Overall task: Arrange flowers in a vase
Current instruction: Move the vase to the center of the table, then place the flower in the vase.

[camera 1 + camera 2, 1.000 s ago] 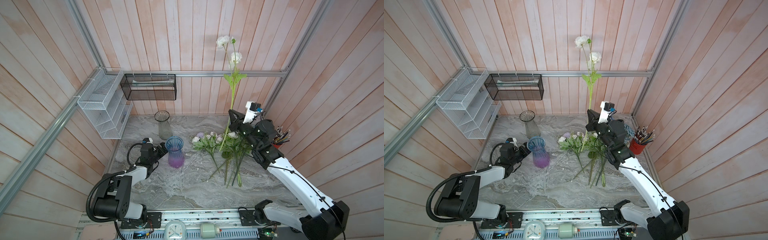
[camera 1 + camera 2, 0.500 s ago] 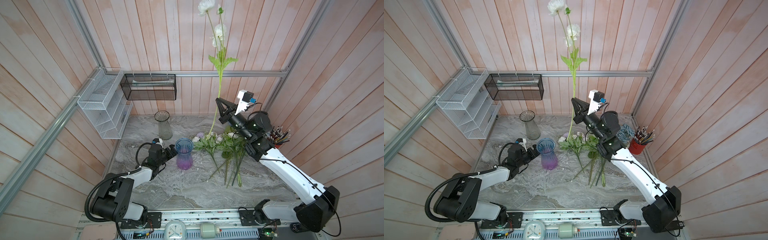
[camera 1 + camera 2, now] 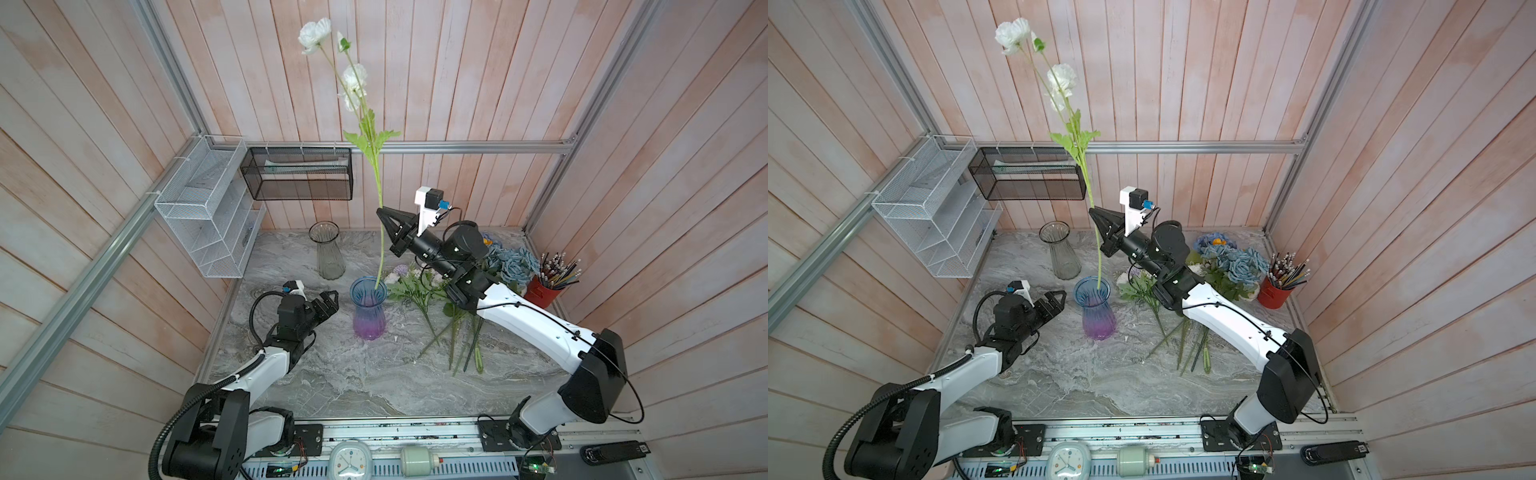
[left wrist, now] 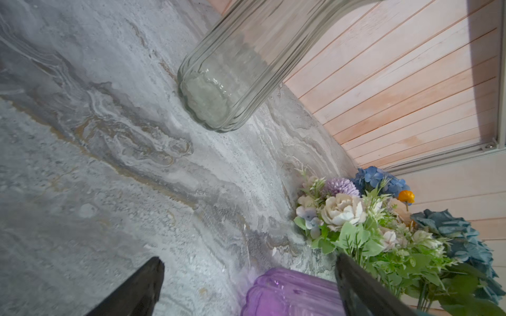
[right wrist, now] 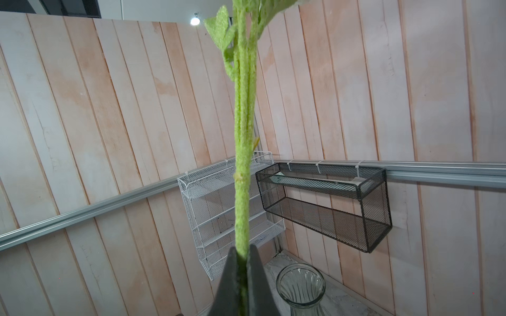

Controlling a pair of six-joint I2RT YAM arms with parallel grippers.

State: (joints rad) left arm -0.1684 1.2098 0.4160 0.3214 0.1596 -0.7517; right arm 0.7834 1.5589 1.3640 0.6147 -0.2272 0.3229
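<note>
Right gripper [image 3: 380, 211]: fingers clamped on white flower [image 3: 367, 137] stem, above blue-purple vase [image 3: 368, 320] | stem: near upright, lower end in vase mouth | left gripper [image 3: 332, 301]: fingers spread wide, just beside vase, holding nothing | other flowers [image 3: 419, 282]: lying beside vase

White arms [image 3: 528, 322], black joints [image 3: 594, 382], looping cables [image 3: 254, 305], black left hand [image 3: 334, 303], right hand [image 3: 380, 211]

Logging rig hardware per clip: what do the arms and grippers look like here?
Left arm and right arm: white link shells, black joints. A ribbed black hose runs along the left, a thin black cable along the right. Left gripper and right gripper: black tapered fingers, with white camera mounts behind.
</note>
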